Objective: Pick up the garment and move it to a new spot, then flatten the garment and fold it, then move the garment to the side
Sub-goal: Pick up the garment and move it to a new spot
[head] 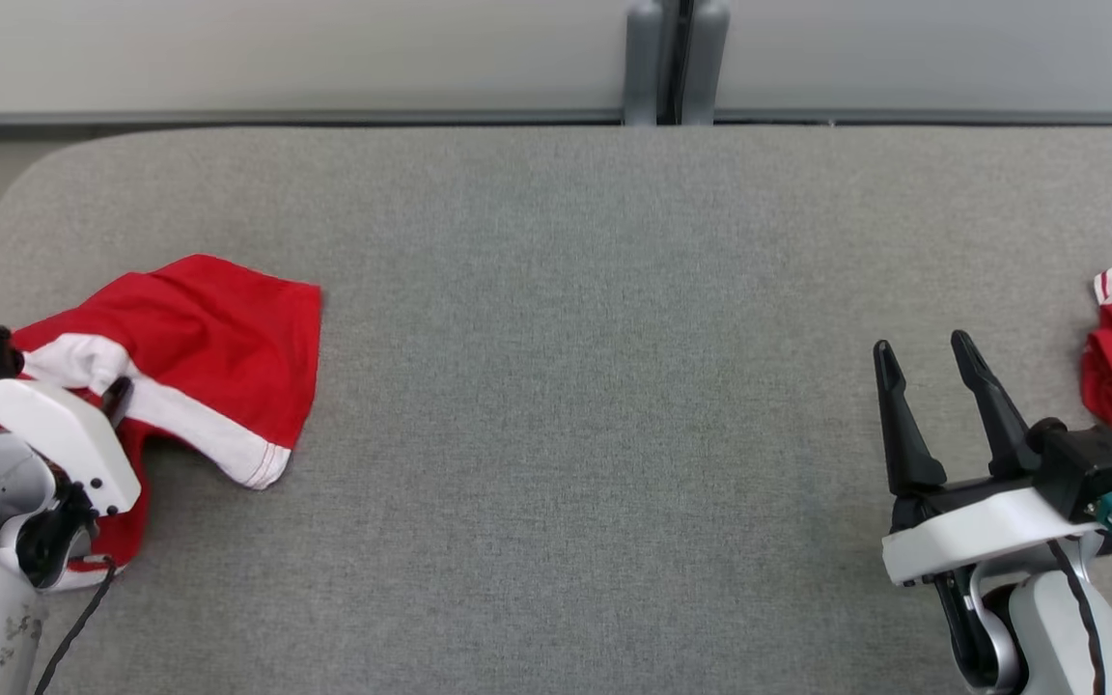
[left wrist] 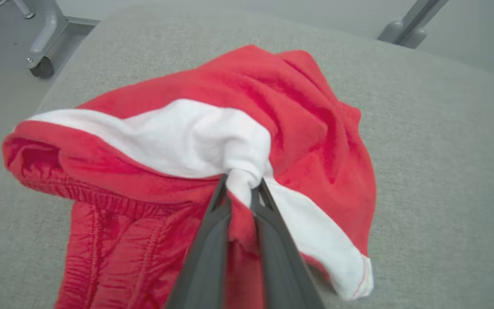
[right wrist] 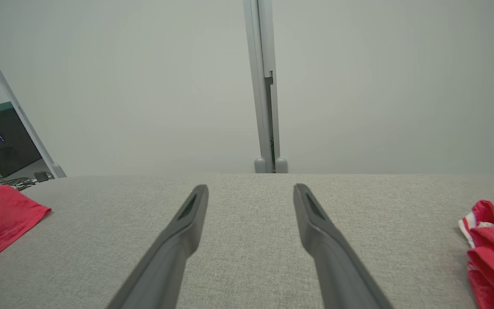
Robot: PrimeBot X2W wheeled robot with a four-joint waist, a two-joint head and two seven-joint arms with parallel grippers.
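Garment [left wrist: 307, 111] pinched by left gripper [left wrist: 240, 185]
Soft, light cloth is expected to sag; its white fold is clamped at the tips. The right gripper [head: 923, 349] is spread wide, empty.

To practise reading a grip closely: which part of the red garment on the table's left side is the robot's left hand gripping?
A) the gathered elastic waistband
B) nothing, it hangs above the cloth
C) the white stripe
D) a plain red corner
C: in the left wrist view the left hand is closed on a bunched fold of the white stripe of the red garment.
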